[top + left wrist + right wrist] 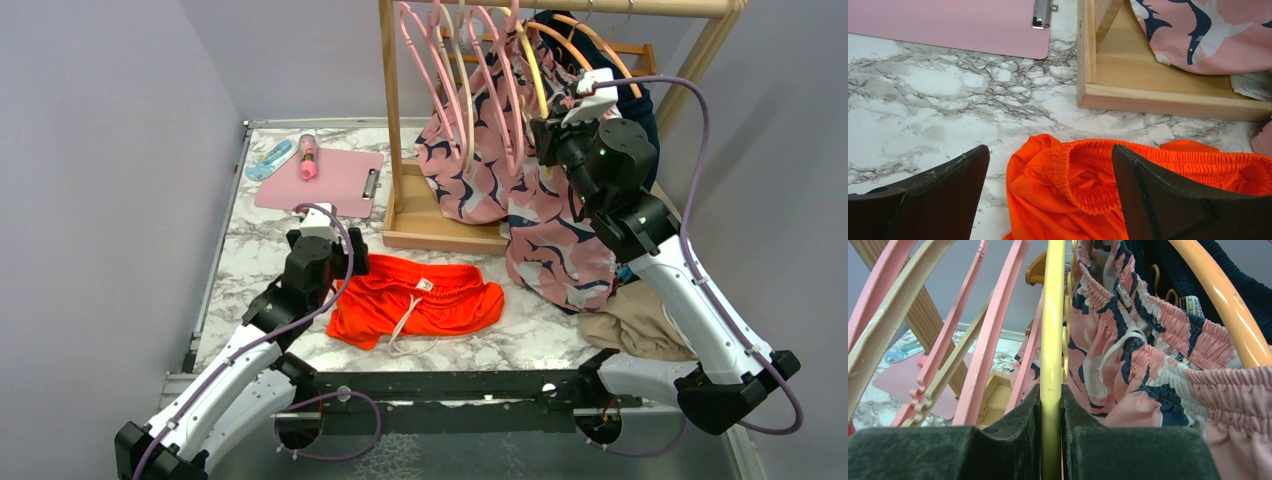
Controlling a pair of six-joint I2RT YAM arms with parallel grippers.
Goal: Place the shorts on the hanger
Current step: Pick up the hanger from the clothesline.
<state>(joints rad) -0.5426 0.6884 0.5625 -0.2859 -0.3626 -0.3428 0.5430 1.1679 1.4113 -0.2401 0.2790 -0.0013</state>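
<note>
Your right fingers (1013, 440) are up at the light wooden clothes rack (392, 120), pinching the thin pale-yellow rounded plastic hanger (1052, 340). In the right wrist view its bar runs straight up through the narrow slot between the two dark pads, and both pads press against it. That hanger hangs among the others on the rail. It has pink plastic hangers (993, 340) on its left and pink shorts with a navy-and-white shark print (1148, 355) just on its right. Beyond those, a darker orange hanger (1218, 290) carries a navy garment (1243, 280).

Your left fingers (1158, 200) are spread wide and hold nothing. They sit over the white marble-patterned bench (923, 100). The left end of the bright orange-red fabric shorts (1068, 200) lies on the bench below them, gathered elastic waistband uppermost. In the left wrist view the left-hand finger is clear of the cloth, but you cannot tell from these views whether the right-hand one touches it.

The overhead view shows those shorts (415, 300) lying flat and slightly crumpled on the bench, just in front of the rack's wooden base. Their white drawstring (405, 325) trails towards the near edge. They are well apart from the yellow hanger.

A flat pink clipboard (320, 180) lies at the back left of the bench, and a crumpled beige garment (640, 325) sits by the right arm.
</note>
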